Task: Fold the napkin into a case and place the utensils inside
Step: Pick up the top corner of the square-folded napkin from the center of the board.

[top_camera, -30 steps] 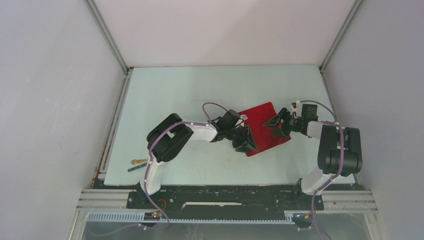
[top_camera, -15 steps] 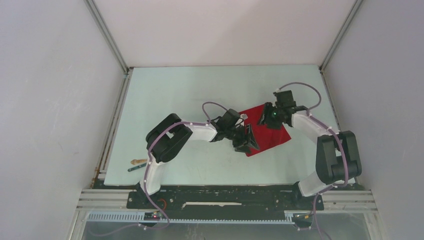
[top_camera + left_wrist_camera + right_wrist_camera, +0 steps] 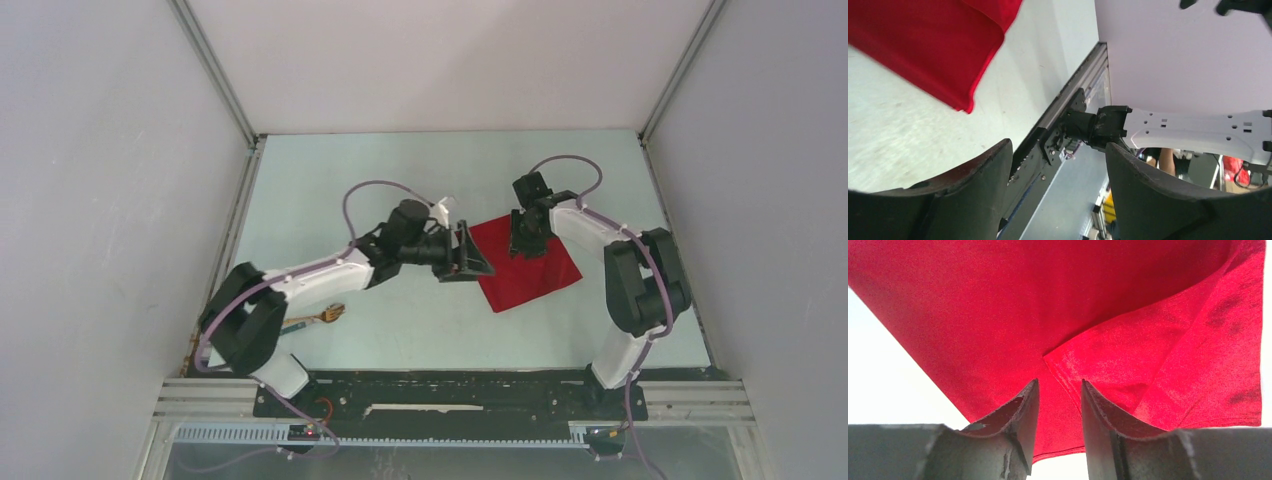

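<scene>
The red napkin (image 3: 540, 275) lies on the pale table, one flap folded over itself (image 3: 1158, 355). My right gripper (image 3: 526, 238) hangs over its far left part. Its jaws (image 3: 1060, 385) stand a narrow gap apart just above the cloth near the flap's corner, gripping nothing. My left gripper (image 3: 470, 262) is beside the napkin's left edge, open and empty (image 3: 1058, 165). In the left wrist view the napkin (image 3: 923, 45) is at the upper left. A wooden fork (image 3: 328, 314) lies by the left arm's forearm, partly under it.
The left arm stretches across the table's left half. Metal frame rails (image 3: 225, 250) run along the table's sides and front (image 3: 1068, 107). White walls close in the back and both sides.
The left arm has stretched out and drawn its gripper left off the napkin, opening wider. The right gripper has moved to the napkin's far left part, its jaws narrowing. The fork's head has come into view.
</scene>
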`<state>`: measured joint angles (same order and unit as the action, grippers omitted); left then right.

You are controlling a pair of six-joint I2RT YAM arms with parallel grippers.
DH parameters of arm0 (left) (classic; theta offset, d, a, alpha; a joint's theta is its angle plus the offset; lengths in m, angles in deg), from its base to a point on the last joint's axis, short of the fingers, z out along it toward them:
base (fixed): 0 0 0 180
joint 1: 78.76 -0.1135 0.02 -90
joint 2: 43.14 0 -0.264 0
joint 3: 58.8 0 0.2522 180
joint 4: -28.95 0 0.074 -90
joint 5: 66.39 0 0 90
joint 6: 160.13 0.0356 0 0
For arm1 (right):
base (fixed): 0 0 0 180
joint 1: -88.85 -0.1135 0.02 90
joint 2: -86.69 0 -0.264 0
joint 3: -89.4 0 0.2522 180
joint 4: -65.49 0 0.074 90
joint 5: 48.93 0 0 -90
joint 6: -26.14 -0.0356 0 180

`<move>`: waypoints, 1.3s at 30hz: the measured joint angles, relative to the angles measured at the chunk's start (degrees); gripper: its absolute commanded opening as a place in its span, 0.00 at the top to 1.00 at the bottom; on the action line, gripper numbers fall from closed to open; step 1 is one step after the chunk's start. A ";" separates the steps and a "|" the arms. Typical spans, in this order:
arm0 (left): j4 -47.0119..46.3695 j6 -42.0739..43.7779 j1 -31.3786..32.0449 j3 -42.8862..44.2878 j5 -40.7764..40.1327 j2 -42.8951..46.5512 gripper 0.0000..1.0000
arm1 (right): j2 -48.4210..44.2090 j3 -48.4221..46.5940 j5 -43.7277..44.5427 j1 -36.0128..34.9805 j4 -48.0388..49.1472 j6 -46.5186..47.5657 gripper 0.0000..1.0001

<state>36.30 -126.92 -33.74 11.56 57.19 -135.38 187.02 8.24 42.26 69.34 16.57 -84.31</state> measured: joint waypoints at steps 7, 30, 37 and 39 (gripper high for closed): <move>5.75 4.79 -7.02 -8.15 -2.32 10.86 0.25 | 3.17 -3.43 1.90 -2.36 -3.30 0.00 0.52; 10.91 8.37 -9.05 -11.74 -3.02 14.93 0.25 | 9.09 -6.14 5.86 -3.52 -5.16 -0.44 0.65; 10.88 8.31 -9.05 -11.74 -2.97 14.93 0.25 | 9.09 -6.16 6.05 -3.56 -4.26 -0.48 0.79; 10.86 8.28 -9.05 -11.74 -2.95 14.93 0.25 | 9.09 -6.16 6.08 -3.56 -4.17 -0.46 0.85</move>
<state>47.16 -118.64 -42.79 -0.18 54.24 -120.45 196.11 2.08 48.34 65.78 12.39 -84.76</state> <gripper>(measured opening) 0.750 0.228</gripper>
